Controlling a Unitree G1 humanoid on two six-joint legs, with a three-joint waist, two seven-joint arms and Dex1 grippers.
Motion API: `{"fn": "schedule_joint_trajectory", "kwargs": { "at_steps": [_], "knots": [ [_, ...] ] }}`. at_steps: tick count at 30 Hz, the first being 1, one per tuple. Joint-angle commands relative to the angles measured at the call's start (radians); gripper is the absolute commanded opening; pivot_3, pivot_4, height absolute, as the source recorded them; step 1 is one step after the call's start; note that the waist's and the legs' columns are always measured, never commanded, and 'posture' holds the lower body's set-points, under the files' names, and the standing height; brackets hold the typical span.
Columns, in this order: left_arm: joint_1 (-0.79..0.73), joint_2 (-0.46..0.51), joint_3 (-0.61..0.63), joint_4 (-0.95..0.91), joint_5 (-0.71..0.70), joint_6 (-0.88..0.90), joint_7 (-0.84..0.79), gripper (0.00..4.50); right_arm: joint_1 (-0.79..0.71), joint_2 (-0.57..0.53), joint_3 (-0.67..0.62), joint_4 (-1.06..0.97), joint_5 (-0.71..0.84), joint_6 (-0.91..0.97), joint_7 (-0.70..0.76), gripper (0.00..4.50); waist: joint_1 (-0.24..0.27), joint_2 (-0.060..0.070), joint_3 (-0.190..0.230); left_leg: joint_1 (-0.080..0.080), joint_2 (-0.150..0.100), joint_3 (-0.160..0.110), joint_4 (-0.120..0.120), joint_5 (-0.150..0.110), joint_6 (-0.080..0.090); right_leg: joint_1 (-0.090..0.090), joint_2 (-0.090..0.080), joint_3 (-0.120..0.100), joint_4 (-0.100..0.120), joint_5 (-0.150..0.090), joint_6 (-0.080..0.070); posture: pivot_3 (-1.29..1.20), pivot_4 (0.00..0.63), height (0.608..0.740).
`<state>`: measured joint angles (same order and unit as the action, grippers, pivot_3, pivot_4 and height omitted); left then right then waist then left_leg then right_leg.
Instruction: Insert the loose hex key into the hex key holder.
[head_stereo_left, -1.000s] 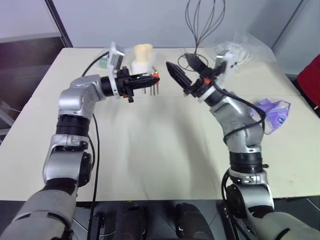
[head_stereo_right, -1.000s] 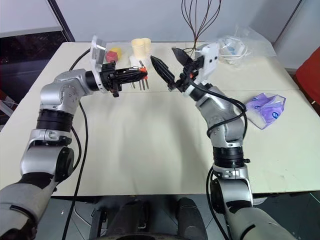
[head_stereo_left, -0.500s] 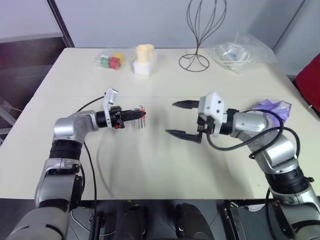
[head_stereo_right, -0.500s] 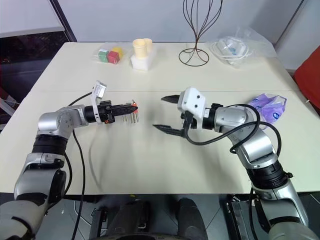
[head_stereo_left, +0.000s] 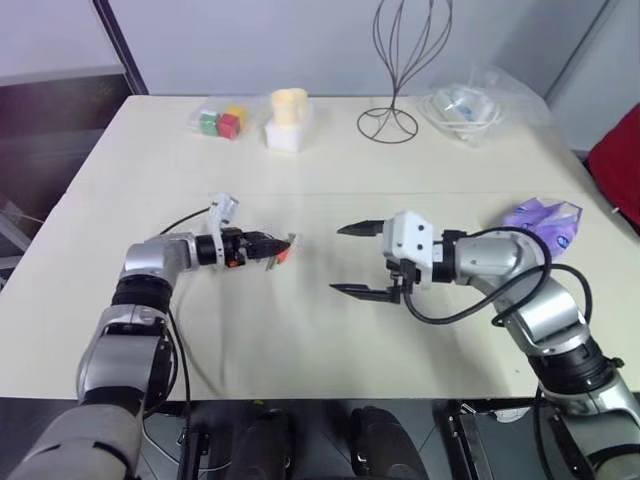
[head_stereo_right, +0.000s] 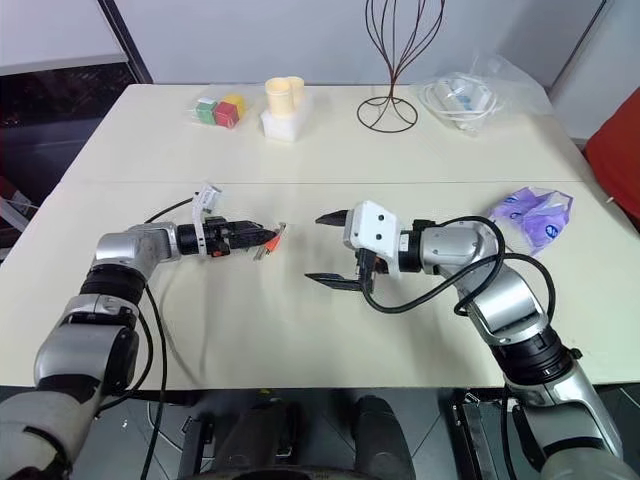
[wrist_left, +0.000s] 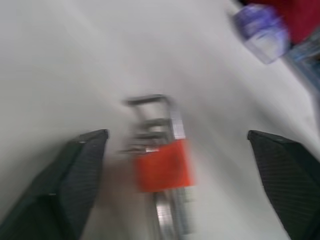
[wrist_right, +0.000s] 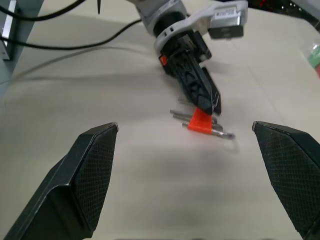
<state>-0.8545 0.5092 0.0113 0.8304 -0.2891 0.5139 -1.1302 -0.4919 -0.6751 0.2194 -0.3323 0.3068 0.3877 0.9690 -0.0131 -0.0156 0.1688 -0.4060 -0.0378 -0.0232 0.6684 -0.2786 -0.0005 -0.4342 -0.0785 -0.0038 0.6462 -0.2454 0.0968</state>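
Small red-orange plastic hex key holder (wrist_left: 164, 165), centre frame, lies released between the spread left gripper (wrist_left: 182, 150) fingers; light, rigid, likely slippery: grasp the block's flat sides.

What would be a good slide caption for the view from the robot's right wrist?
The left gripper hovers at the red hex key holder lying on the table.

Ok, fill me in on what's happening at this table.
A two-armed robot is working with a red hex key holder that lies on the table with its metal keys in it. The left gripper is at the holder with its fingers spread wide on either side, not gripping it. The right gripper hangs open a little way off, pointing toward the holder.
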Motion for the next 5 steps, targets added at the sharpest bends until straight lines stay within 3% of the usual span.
{"fn": "schedule_joint_trajectory", "kwargs": {
  "at_steps": [1,5],
  "knots": [
    [-0.005,0.098,0.022,-0.022,0.061,-0.128,0.046,4.46,0.015,-0.024,-0.053,-0.038,0.007,0.001,-0.003,4.5,-0.003,0.0,0.0,0.0,0.0,0.0,0.0,0.0,0.0,-0.001,0.0,0.0,0.0,0.0,0.0,0.0,0.15,0.74],
    [0.049,0.164,0.086,-0.17,0.022,-0.136,0.062,4.46,0.025,-0.037,-0.094,-0.027,0.021,0.011,-0.006,4.5,0.002,0.0,0.0,0.0,0.0,0.0,-0.001,0.0,0.0,-0.001,-0.001,0.0,0.0,0.0,0.0,0.0,0.15,0.74]
  ]
}}
